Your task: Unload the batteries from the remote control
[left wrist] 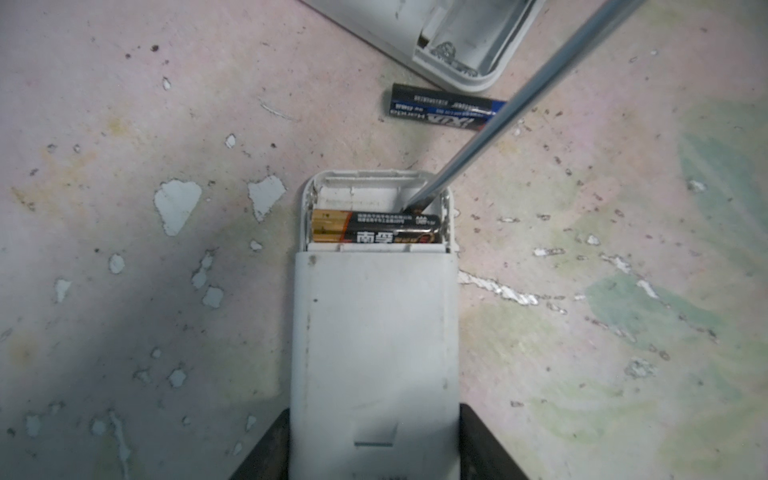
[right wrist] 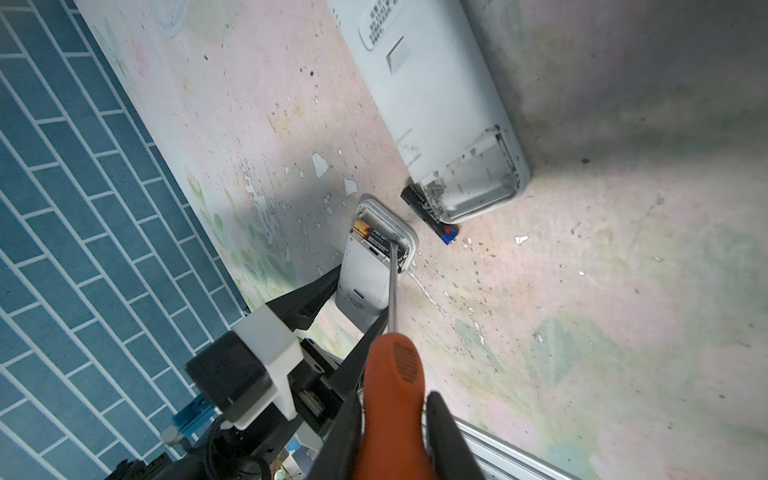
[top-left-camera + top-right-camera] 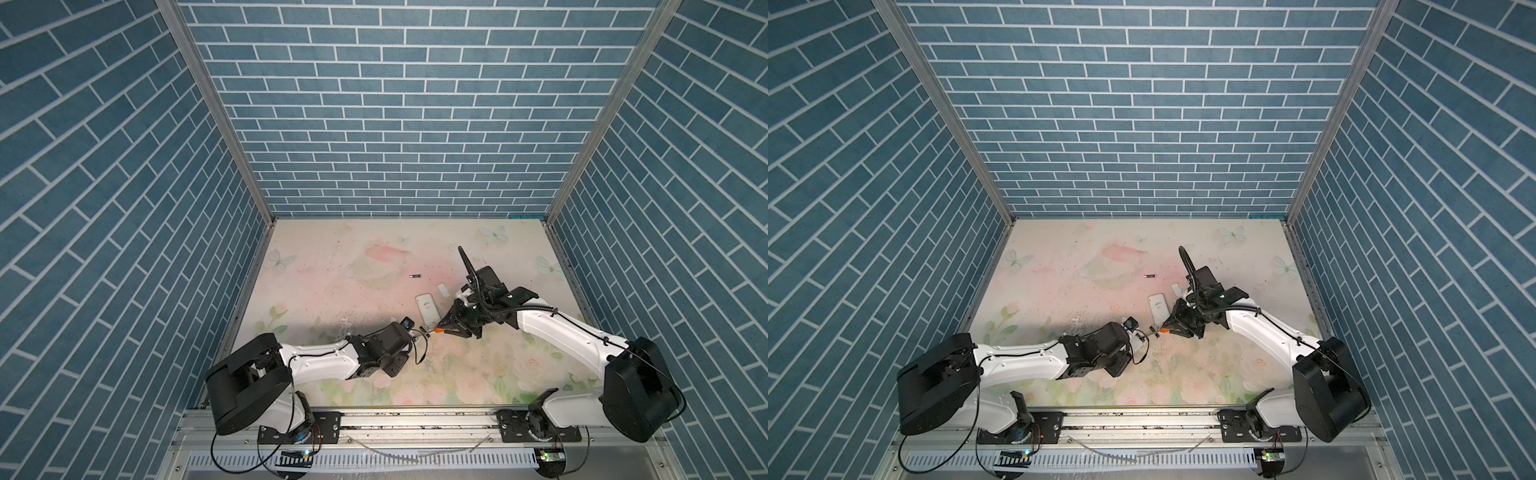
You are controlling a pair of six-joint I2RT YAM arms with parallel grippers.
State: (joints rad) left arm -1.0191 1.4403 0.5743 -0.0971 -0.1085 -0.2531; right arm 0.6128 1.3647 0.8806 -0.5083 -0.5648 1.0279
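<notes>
My left end effector (image 1: 374,451): clamped on small remote (image 1: 374,332).
My right end effector (image 2: 395,432): gripping screwdriver (image 2: 392,374), tip at seated battery (image 1: 374,226).

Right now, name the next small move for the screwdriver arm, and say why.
Probably lever the screwdriver tip upward to pop the black-and-gold battery out. The tip sits at that battery's end inside the open compartment of the small remote, which the left gripper holds; the right gripper grips the handle.
</notes>
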